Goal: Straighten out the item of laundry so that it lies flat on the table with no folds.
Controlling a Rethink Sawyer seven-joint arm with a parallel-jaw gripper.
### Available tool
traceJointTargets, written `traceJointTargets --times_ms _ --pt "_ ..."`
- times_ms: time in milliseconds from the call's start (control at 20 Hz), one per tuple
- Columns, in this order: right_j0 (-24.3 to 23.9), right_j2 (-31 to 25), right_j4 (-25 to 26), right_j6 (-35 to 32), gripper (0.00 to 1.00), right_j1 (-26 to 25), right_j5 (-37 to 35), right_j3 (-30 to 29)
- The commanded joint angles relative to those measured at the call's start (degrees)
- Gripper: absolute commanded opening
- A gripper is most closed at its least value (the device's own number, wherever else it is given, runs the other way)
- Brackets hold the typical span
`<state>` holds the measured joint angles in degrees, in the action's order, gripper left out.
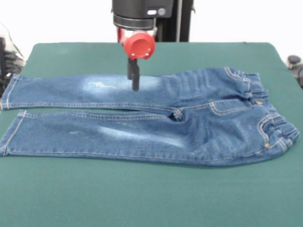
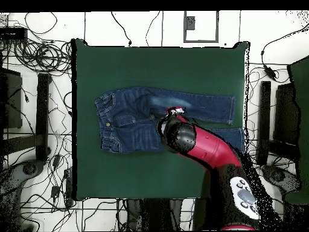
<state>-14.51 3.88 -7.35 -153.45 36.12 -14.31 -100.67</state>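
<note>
since the jeans (image 1: 156,118) already lie nearly flat across the table (image 1: 142,198), legs left, you find the gripper (image 1: 134,81) over the far leg; its fingers are wide open, empty.

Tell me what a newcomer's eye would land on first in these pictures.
First, the blue jeans spread lengthwise across the middle of the dark green table, legs toward the front view's left, waistband right. Next, the red and black arm reaching over them, its gripper at the far leg's pale patch.
</note>
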Motion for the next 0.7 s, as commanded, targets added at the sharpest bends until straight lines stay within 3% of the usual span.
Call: traceJointTargets --times_ms 50,700 --pt "4.7 -0.1 -7.0 -15.0 1.0 -6.4 0.0 -3.7" --pt "8.7 0.5 -16.2 -15.0 1.0 -10.0 2.1 -0.3"
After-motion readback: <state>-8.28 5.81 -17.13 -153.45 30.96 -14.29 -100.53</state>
